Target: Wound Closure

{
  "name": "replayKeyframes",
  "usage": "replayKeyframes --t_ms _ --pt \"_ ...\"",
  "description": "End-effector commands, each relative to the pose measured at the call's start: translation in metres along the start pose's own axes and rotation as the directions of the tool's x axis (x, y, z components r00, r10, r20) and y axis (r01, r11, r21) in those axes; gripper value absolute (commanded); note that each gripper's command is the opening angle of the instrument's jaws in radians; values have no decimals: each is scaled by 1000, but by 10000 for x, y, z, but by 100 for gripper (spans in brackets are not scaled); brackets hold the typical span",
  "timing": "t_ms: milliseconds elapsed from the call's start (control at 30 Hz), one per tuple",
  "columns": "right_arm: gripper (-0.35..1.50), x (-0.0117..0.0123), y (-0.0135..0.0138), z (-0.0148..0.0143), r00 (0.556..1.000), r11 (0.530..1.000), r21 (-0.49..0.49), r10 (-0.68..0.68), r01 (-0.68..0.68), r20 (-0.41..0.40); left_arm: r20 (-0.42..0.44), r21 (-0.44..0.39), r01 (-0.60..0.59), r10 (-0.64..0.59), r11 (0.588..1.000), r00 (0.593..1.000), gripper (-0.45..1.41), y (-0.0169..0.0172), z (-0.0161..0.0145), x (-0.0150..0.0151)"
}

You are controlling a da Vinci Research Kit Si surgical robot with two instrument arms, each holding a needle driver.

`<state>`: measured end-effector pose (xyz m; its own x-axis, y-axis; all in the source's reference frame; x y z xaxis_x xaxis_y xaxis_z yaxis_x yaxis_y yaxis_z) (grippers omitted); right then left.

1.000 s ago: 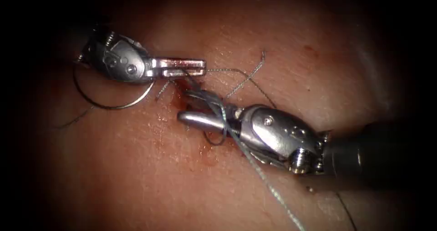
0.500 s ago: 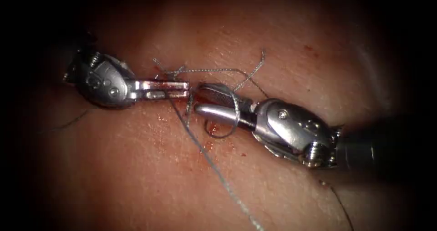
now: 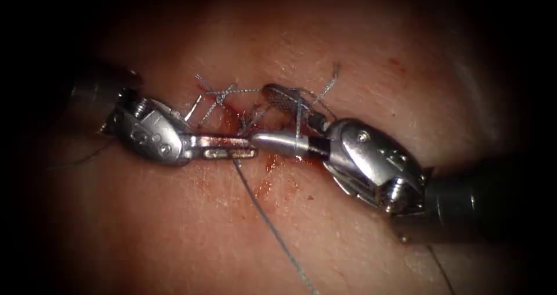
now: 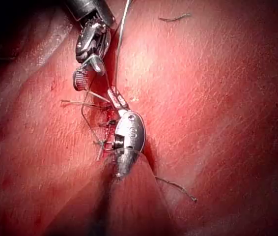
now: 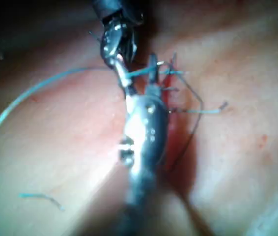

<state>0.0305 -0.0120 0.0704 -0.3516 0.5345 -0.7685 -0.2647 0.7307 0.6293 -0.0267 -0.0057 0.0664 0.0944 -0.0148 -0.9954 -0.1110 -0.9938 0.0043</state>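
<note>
No legible words, only small marks on the instruments.

I see the tissue [image 3: 174, 225], pink and moist, with the cut [image 3: 241, 123] running down its middle, smeared with red fluid [image 3: 272, 164]. The thread [image 3: 272, 228] is grey and braided; one strand runs from the cut toward the lower edge, and loops lie wound round my right hand [image 3: 264, 118]. Short thread ends [image 3: 214, 94] stick up by the stitches at the cut. I can't make out the needle.
</note>
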Motion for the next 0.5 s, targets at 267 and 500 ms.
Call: replayKeyframes --t_ms 267,500 --pt "94 -12 -8 5 1000 999 -47 24 -25 -4 -11 -7 -3 3 1000 1000 -45 6 18 -10" --pt "94 -16 1 -6 999 984 -174 36 -34 7 -12 -26 -5 4 1000 1000 -45 13 33 -9"
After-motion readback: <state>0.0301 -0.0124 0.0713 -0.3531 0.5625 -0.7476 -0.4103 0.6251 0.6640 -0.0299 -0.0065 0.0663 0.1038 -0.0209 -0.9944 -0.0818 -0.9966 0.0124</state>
